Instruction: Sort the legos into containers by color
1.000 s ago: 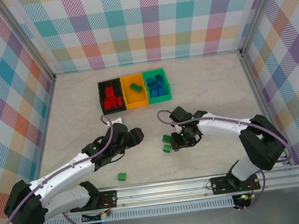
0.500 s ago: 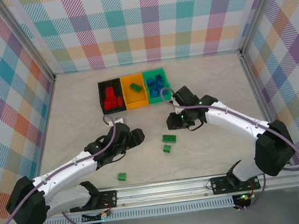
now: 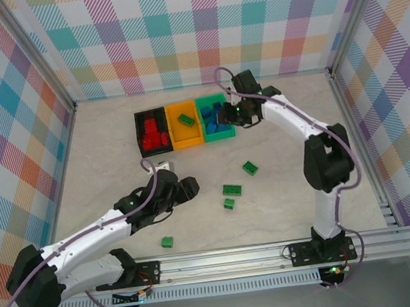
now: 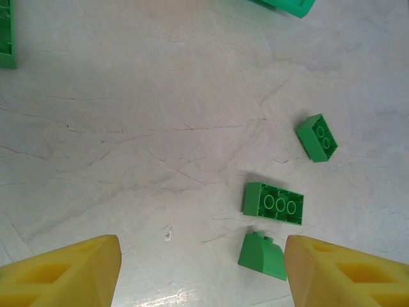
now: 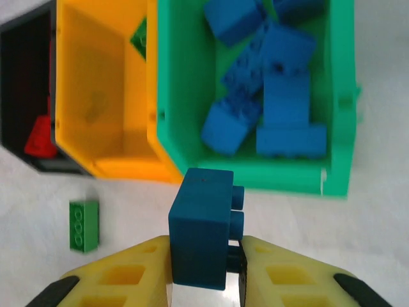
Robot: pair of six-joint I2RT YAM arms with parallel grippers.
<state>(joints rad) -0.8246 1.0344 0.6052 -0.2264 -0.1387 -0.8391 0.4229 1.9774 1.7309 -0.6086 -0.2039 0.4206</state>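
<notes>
The black bin (image 3: 140, 131), leftmost in the far row, holds red legos (image 3: 155, 138). From the right wrist it is cut off, with just one red corner showing. A lone green lego (image 3: 168, 241) lies near the arm bases. The left gripper (image 3: 186, 186) hovers over bare table, its yellow fingers (image 4: 70, 272) spread wide around nothing and their bases cut off by the frame. The orange bin (image 3: 186, 136) holds one green lego (image 3: 185, 119), half hidden behind its wall from the right wrist. Three green legos (image 3: 232, 190) lie loose mid-table. The green bin (image 3: 218, 135) holds blue legos (image 5: 268, 96). Over its near edge the right gripper (image 5: 203, 256) pinches a blue lego (image 5: 201, 217), which cannot be made out from above.
</notes>
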